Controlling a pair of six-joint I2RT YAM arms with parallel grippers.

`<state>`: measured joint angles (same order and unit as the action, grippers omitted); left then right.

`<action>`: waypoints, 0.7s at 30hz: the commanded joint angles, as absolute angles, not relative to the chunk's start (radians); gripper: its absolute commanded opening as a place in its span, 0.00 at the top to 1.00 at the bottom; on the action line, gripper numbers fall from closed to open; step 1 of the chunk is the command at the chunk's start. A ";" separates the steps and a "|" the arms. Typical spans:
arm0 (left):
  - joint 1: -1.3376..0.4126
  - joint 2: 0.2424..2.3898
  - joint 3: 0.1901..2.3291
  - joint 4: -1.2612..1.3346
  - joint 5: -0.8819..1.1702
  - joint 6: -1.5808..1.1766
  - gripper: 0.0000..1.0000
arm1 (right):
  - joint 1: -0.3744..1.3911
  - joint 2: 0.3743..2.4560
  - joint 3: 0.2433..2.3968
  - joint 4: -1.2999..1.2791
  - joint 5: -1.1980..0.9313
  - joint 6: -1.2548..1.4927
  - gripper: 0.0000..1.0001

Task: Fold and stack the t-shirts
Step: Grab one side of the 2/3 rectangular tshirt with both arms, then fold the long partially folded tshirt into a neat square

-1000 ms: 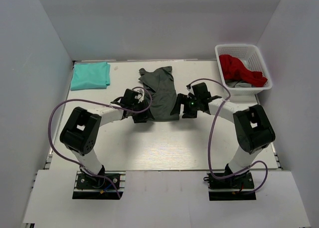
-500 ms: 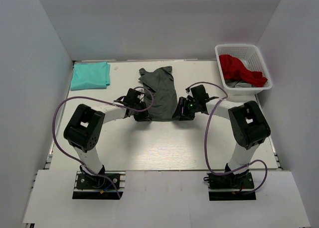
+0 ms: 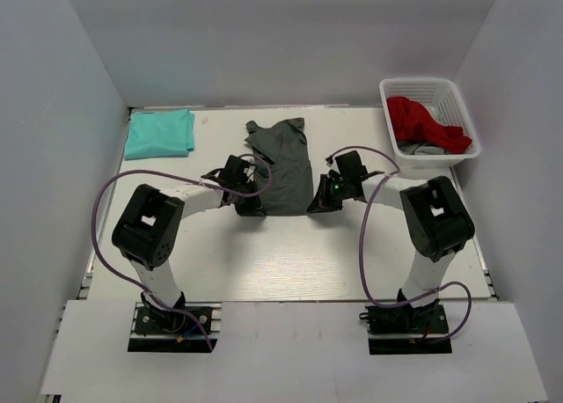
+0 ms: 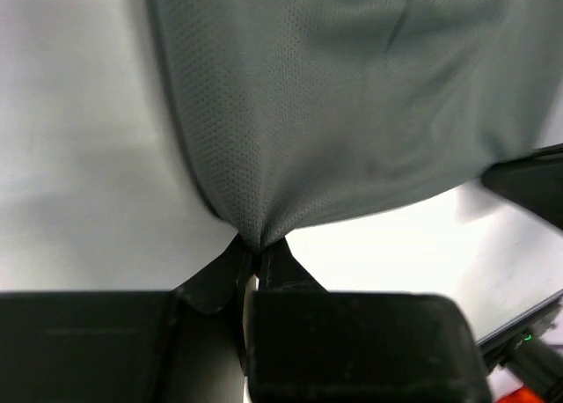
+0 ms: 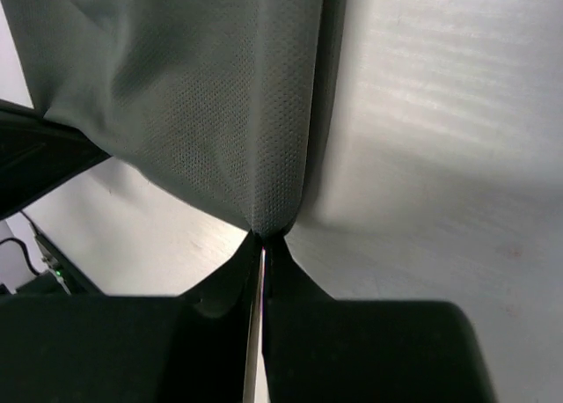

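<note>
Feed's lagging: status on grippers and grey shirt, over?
Left gripper shut on grey shirt, near-left corner. Right gripper shut on near-right corner. Teal shirt folded, far left. Nothing blocking.

The large t-shirt [image 3: 283, 161] was dark charcoal grey. Close up, its cloth showed a fine dotted mesh weave with no print. The folded t-shirt [image 3: 159, 133] was a plain teal-mint. The garment [image 3: 422, 123] was bright red, and the lattice basket [image 3: 437, 161] around it was white. The table [image 3: 264, 253] was white with a faint streaky grain. The left gripper [image 4: 255, 255] and right gripper [image 5: 262, 238] were black — matte and unmarked.
</note>
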<state>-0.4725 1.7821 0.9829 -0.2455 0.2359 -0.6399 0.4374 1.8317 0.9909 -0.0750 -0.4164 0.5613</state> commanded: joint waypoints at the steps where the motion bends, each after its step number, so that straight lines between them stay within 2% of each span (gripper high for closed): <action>1: -0.494 1.692 0.968 -0.409 0.247 -0.604 1.00 | 0.445 1.718 0.983 -0.149 -0.456 0.499 1.00; 3: -0.508 1.608 0.931 -0.446 0.290 -0.594 1.00 | 0.445 1.618 0.927 -0.230 -0.504 0.442 1.00; 6: -0.531 1.527 0.868 -0.489 0.478 -0.569 1.00 | 0.449 1.502 0.888 -0.394 -0.587 0.317 1.00; 11: -0.577 1.347 0.859 -0.667 0.592 -0.545 1.00 | 0.451 1.275 0.835 -0.634 -0.719 0.210 1.00; 15: -0.586 1.203 0.868 -0.678 0.707 -0.545 1.00 | 0.449 1.146 0.848 -0.705 -0.736 0.193 1.00; 21: -0.595 1.124 0.917 -0.678 0.764 -0.545 1.00 | 0.443 1.054 0.902 -0.768 -0.755 0.164 1.00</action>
